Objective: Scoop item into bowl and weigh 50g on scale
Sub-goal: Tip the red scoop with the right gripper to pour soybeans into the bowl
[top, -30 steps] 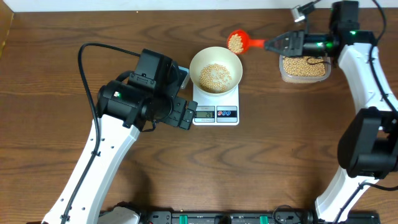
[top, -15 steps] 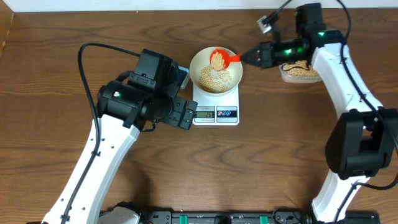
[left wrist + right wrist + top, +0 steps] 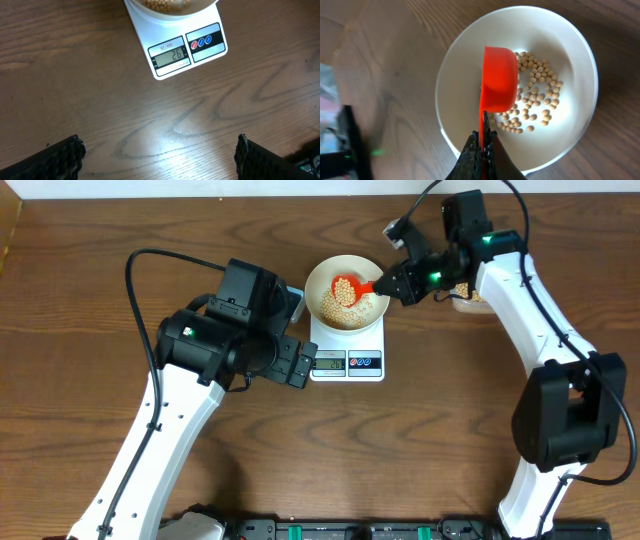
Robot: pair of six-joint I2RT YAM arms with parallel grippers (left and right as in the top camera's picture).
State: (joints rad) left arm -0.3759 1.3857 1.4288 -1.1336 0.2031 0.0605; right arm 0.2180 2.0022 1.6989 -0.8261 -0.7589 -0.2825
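From above, the white bowl (image 3: 318,275) sits on the scale (image 3: 347,364) in the middle of the desk (image 3: 450,440). The right jaws are pressed tight on the handle of the red scoop (image 3: 343,287), which hangs over the bowl. The beans (image 3: 350,308) lie inside the bowl. If the scoop dips and leans on the bowl, the scale would count that push too and show a wrong weight. A hard bump could slide the bowl off.

From the left wrist, the left jaws are spread wide. Their fingers (image 3: 62,157) hold nothing and wait near the scale (image 3: 200,55). The little screen (image 3: 171,55) seems to show 26, so I think the job is about half done. A nudge from this arm would make the number jump.

From the right wrist, the scoop (image 3: 498,80) is tipped on its side above the bowl (image 3: 575,55) and its beans (image 3: 540,100). If too many tumble out at once, the weight could shoot past what is wanted. The beans are round, so some could bounce over the rim onto the desk.
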